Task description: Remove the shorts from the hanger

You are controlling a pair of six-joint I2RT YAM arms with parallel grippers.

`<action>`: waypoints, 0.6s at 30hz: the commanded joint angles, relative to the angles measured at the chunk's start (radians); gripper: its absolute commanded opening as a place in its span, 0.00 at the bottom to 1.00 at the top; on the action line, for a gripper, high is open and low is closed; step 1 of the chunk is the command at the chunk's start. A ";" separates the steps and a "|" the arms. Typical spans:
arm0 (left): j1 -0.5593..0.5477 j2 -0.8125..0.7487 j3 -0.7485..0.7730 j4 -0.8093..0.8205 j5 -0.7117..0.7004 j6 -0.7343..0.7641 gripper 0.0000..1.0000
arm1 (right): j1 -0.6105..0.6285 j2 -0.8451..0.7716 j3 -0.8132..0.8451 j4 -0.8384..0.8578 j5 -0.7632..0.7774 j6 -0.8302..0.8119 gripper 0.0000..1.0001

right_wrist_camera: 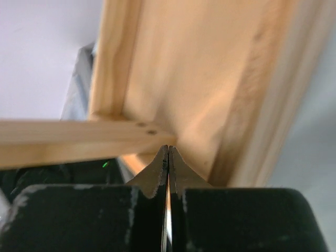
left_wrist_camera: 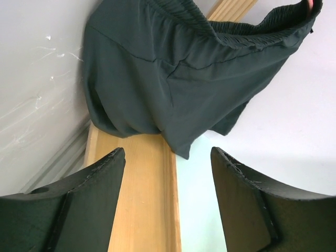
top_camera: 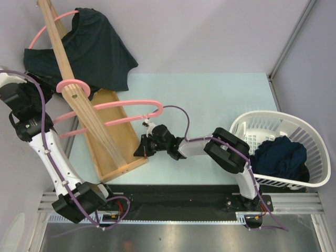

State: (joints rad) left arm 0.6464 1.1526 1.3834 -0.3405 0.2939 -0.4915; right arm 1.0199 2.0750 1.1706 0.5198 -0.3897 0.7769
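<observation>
View basis: clock directions are read on the top external view, 12 o'clock being the far edge.

Dark garment: blackish dark-green cloth shorts [top_camera: 89, 50] at about 10 o'clock, draped over the topmost of the pink plastic hanger loops [top_camera: 131, 103]. The waistband is gathered at the loop and the legs hang down against the stand. Still on the hanger.

Dark garment, wrist view: the same shorts [left_wrist_camera: 173, 84] fill the upper frame, with the hem hanging free above the wooden board. They are ahead of the fingers and clear of them.

Second garment: navy blue cloth shorts [top_camera: 278, 157], bunched inside the white plastic lattice basket [top_camera: 252, 134] at about 4 o'clock. Off the hanger.

Stand: light wooden stand [top_camera: 110, 136], a tray-like base with a slanted post, at 9 to 10 o'clock on the pale green table [top_camera: 210, 105]. The pink loops ring the post.

Left gripper [left_wrist_camera: 168, 157]: fingers spread wide with nothing between them, pointed at the lower edge of the dark-green shorts.

Right gripper [top_camera: 142, 147]: at the 5 o'clock corner of the stand's base.

Right gripper, wrist view [right_wrist_camera: 168, 152]: fingers pressed flat together with no cloth between them. The tips are right at the joint of two wooden rails. Contact with the wood cannot be told.
</observation>
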 commanded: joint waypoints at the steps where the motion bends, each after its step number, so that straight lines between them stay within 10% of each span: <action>1: 0.004 0.012 0.091 -0.043 0.031 -0.059 0.72 | 0.034 0.003 0.095 -0.134 0.257 -0.099 0.00; 18: -0.019 0.073 0.241 -0.161 -0.105 -0.150 0.76 | 0.016 0.109 0.221 -0.514 0.483 -0.277 0.00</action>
State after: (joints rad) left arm 0.6323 1.1912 1.5192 -0.4511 0.1814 -0.5957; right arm 1.0622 2.1250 1.4025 0.1825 -0.0090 0.5743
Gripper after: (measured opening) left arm 0.758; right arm 0.007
